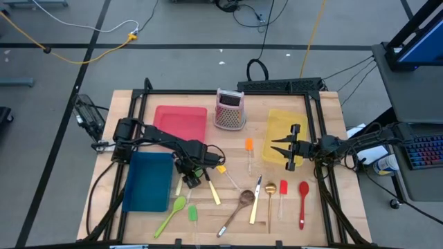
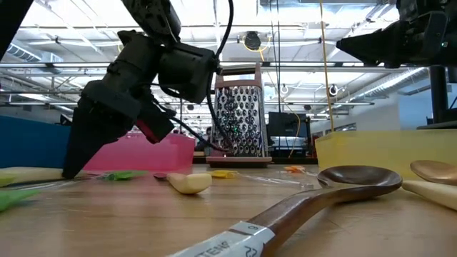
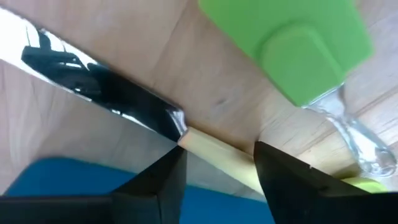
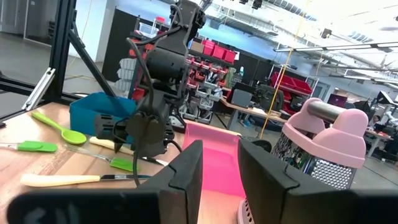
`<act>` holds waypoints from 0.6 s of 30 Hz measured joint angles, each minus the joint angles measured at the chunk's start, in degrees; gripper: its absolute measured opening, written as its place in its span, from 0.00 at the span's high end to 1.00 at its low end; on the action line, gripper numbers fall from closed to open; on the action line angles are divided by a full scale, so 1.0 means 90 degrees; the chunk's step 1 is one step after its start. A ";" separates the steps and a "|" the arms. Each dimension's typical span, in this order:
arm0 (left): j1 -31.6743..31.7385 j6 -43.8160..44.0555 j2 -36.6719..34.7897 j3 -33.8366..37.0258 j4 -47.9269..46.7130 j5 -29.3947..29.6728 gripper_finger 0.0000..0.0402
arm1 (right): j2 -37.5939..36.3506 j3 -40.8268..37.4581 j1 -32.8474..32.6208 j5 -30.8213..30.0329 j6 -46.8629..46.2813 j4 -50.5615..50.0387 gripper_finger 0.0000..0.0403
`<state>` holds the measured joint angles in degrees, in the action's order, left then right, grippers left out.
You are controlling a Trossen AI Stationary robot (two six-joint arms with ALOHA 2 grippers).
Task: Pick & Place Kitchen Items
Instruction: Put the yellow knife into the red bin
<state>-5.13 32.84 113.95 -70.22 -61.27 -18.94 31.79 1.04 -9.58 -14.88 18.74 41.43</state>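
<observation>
The left arm reaches out from its base at the table's left edge, elbow bent, and tips steeply down so that the left gripper (image 1: 187, 181) comes to the wood just right of the blue tray (image 1: 147, 181). Its fingers (image 3: 155, 183) stand apart on either side of a cream-handled knife (image 3: 214, 154), one on each flank of the handle where it meets the blade; they straddle it, but I cannot tell whether they press on it. Right beside this knife lies a small green spatula (image 3: 298, 43) with a clear handle.

The right arm stretches in level from the right side and hangs above the yellow tray (image 1: 280, 124), well clear of the table. The right gripper (image 1: 285, 153) points left toward the middle, its fingers parted with nothing between them.

The rest of the utensils lie spread along the near half of the table: a green spoon (image 1: 170, 214), a wooden spoon (image 1: 239, 206), a gold spoon (image 1: 270, 189), a red spatula (image 1: 283, 188) and a red spoon (image 1: 302, 200), with an orange spatula (image 1: 249, 146) nearer the centre. At the far side a grater (image 1: 230, 109) stands upright between the pink tray (image 1: 181, 121) and the yellow one.
</observation>
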 joint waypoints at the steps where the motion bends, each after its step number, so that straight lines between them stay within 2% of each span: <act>1: 0.0002 -0.0012 -0.0002 0.0000 0.0013 0.0000 0.59 | 0.0000 0.0001 0.0002 0.0001 0.0000 -0.0003 0.77; 7: 0.0010 -0.0288 -0.0011 -0.0016 0.0136 0.0146 0.80 | 0.0000 0.0002 0.0002 0.0000 0.0000 -0.0010 0.76; 10: 0.0018 -0.0281 -0.0027 -0.0038 0.0304 0.0365 0.88 | 0.0000 0.0001 0.0001 -0.0002 0.0000 -0.0008 0.77; 13: 0.0059 -0.0331 -0.0026 -0.0031 0.0529 0.0394 0.90 | -0.0002 -0.0001 0.0000 0.0001 -0.0001 -0.0008 0.77; 18: 0.0056 -0.0530 -0.0008 -0.0259 0.0722 0.0697 0.86 | -0.0001 0.0001 0.0000 0.0000 0.0001 -0.0008 0.76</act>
<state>-4.62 28.07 113.88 -72.55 -54.78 -12.67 31.78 1.05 -9.58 -14.87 18.75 41.36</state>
